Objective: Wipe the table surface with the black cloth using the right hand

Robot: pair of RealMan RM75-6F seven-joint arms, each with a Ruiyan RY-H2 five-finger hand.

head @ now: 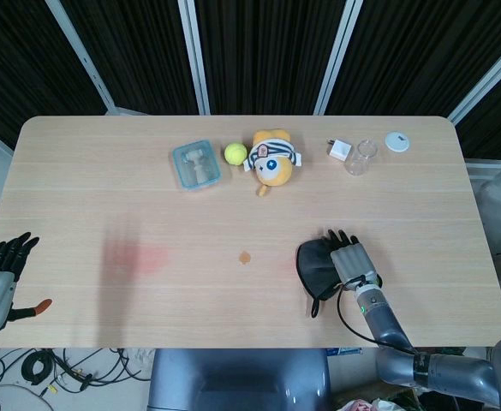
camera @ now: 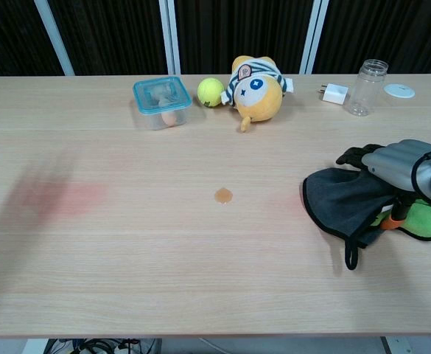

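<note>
The black cloth [head: 317, 267] [camera: 340, 200] lies near the table's front right, with a loop hanging toward the front edge. My right hand [head: 353, 261] [camera: 399, 166] rests on its right part, fingers stretched out over it and the orange-tipped thumb tucked at the cloth's edge. A small orange spot [head: 245, 256] [camera: 223, 195] marks the wooden table [head: 421, 205] left of the cloth. Further left is a faint reddish smear [head: 139, 257] [camera: 60, 198]. My left hand [head: 2, 276] hangs off the table's left edge, fingers apart, holding nothing.
Along the back stand a lidded blue container [head: 195, 164] [camera: 161, 102], a tennis ball [head: 235, 153], a yellow plush toy [head: 272, 158], a white charger [head: 339, 151], a clear jar [head: 363, 157] and a white disc [head: 396, 141]. Something green [camera: 429, 221] lies beneath my right hand.
</note>
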